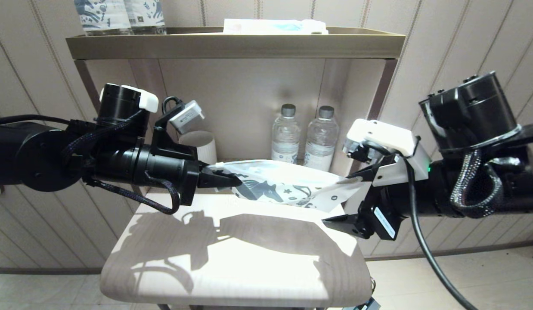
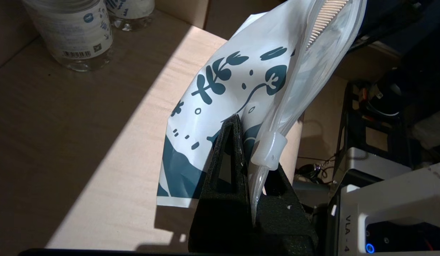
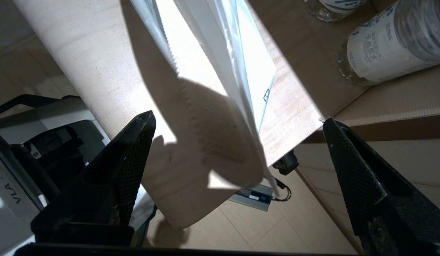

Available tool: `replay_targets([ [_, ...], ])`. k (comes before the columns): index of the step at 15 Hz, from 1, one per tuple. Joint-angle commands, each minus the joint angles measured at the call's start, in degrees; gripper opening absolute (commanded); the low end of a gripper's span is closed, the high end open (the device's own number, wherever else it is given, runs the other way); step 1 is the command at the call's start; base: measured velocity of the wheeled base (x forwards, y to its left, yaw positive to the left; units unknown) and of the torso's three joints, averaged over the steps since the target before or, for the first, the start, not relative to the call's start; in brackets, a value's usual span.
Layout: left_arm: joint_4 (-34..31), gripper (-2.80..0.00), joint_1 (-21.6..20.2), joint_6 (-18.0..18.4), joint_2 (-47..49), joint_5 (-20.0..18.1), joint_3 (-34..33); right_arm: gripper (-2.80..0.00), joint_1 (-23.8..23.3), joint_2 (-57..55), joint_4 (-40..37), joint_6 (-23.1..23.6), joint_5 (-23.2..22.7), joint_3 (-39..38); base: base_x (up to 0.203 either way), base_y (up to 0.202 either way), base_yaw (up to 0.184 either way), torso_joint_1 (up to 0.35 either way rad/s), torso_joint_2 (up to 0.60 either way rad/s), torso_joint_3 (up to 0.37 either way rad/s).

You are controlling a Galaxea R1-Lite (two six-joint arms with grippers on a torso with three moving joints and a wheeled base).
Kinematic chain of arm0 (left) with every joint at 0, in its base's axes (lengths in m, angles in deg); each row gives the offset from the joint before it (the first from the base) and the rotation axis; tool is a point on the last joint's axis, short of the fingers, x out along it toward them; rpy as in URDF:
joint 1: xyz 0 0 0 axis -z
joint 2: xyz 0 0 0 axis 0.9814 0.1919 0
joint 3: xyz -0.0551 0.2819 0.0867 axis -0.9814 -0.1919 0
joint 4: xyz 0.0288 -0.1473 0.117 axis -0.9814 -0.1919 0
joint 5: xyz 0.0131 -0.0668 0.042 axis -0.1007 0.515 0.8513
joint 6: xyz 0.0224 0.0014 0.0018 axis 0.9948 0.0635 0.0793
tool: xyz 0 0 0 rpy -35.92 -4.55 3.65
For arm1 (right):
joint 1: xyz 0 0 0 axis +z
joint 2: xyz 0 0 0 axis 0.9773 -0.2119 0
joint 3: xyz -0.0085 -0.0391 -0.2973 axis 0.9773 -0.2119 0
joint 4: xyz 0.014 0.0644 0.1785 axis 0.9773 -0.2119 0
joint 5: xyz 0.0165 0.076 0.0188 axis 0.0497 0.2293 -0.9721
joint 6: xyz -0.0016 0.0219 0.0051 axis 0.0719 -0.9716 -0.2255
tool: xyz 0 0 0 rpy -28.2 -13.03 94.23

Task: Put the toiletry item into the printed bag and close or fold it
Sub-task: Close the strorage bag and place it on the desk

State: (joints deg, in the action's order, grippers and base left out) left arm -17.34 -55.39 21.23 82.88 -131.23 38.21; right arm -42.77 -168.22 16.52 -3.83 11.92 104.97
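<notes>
Comb's in, bag needs sealing

My left claw pinches the bag by its zip end, up off the table. The comb sits inside, under the clear strip. My right claw gapes wide around the far end, touching nothing. Next, I reckon: grab there and close it

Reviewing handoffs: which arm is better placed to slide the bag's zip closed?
Probably the right. The left tool is shut on the printed bag at its slider end, comb inside; the right tool is open around the other end.
</notes>
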Motion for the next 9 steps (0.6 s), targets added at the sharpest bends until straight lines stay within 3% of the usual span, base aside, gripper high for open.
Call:
replay_targets([
  [1,0.0,-2.80,0.0,-1.0,0.5,-0.3,0.4,0.00,-0.1,2.5,-0.3,0.0,0.0,-0.2,0.000,0.000,0.000,0.000,0.00,0.000],
  [5,-0.1,-2.80,-0.7,-2.0,1.8,-1.2,1.4,0.00,-0.2,9.8,-2.7,-0.1,0.1,-1.9,0.000,0.000,0.000,0.000,0.00,0.000],
  [9,-0.1,-2.80,-1.2,-2.4,1.6,-2.4,1.6,0.00,-0.3,9.5,-3.6,-0.1,0.1,-2.6,0.000,0.000,0.000,0.000,0.00,0.000],
])
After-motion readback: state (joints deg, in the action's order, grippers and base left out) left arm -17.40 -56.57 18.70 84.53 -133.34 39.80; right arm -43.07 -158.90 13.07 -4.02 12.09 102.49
